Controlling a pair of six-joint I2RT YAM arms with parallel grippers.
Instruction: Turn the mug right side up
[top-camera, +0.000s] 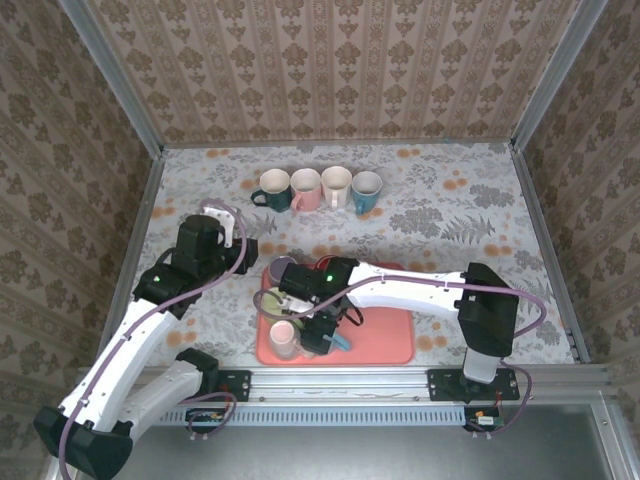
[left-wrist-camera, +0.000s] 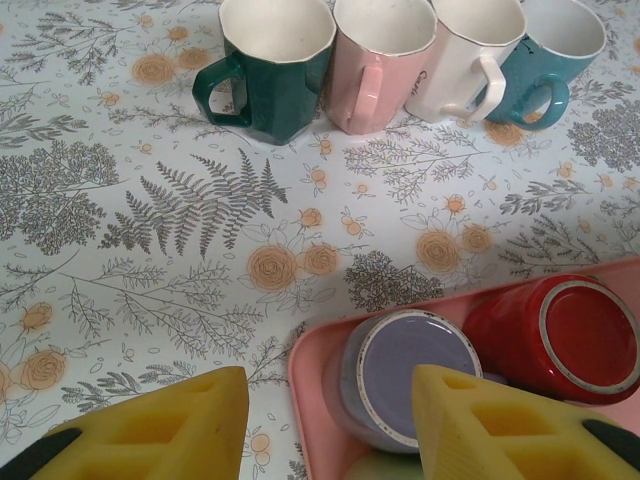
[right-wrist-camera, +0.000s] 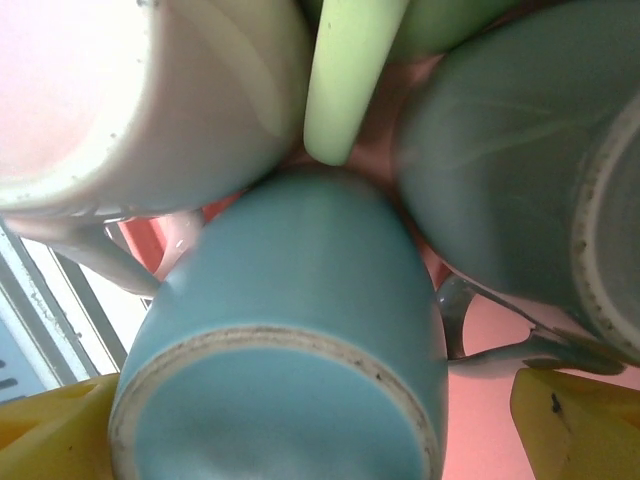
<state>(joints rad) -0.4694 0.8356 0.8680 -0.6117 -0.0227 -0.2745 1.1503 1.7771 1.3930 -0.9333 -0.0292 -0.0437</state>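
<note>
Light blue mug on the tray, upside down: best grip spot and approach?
Take the light blue mug across its round wall just under the upturned base, coming straight down from above. The pink mug and grey mug crowd its sides, so a grip likely fits only near the base.

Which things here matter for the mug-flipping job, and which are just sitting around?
Job: light blue mug straddled by the right gripper; bottom-up purple mug and red mug; pink tray holding them.
Lying about: upright dark green mug, pink mug, white mug, teal mug along the back.
</note>
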